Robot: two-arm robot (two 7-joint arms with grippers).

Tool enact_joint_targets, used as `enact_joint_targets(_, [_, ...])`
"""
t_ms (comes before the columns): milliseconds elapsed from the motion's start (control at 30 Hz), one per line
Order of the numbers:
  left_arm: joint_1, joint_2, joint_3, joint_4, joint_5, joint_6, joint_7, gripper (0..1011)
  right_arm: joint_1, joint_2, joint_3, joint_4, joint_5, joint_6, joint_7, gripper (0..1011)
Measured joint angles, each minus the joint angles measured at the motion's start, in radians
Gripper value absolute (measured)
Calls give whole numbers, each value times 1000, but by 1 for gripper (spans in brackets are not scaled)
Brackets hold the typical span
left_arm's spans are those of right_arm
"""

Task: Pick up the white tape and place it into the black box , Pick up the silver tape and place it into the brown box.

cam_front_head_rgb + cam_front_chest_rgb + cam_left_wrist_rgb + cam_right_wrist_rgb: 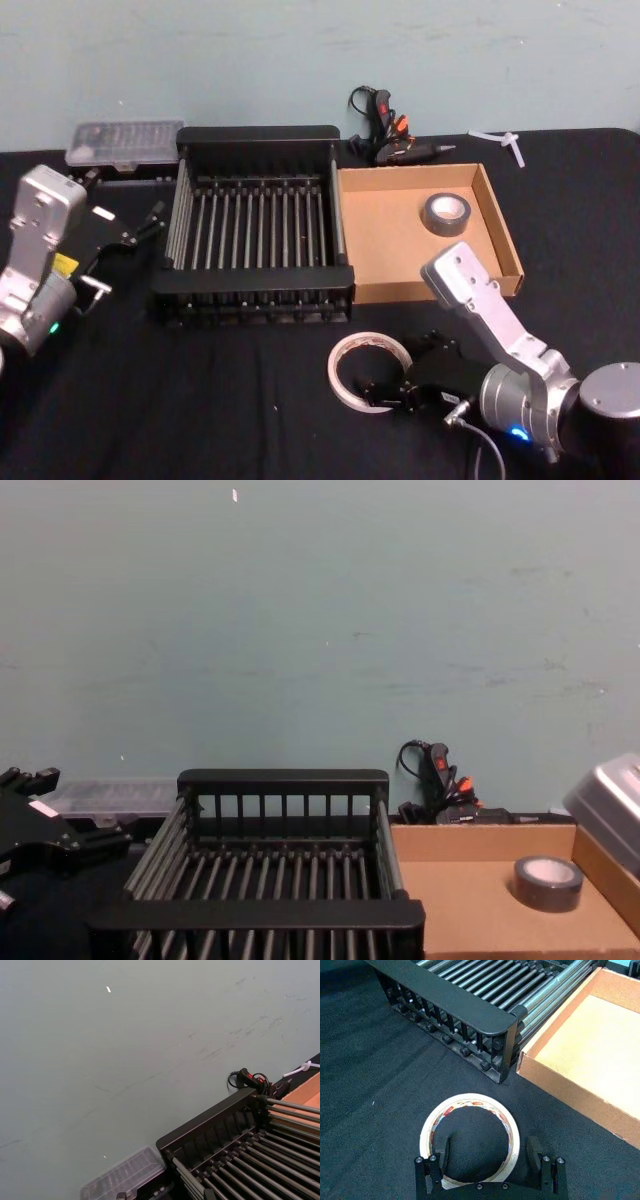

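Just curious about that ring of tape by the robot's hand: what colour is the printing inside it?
Red, on the white tape's inner core; clearest in the right wrist view.

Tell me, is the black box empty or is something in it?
Empty. The black box shows bare bars, while the white tape lies flat on the table before it.

Both arms are clad in silver-grey metal housings with rounded joints, each showing a small lit indicator near the wrist. The left gripper [128, 238] is black, its arm bearing a yellow label. The right gripper [490, 1160] has black fingers fixed with round silver screws, and a grey cable trails from its wrist.
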State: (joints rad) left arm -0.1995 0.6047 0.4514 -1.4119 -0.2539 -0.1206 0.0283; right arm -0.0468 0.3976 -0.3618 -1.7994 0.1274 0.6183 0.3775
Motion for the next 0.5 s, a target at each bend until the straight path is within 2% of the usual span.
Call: enact_joint_targets(500, [0, 0, 0, 0, 0, 0, 0, 1001, 3, -2, -2, 5, 1, 0, -2, 1002])
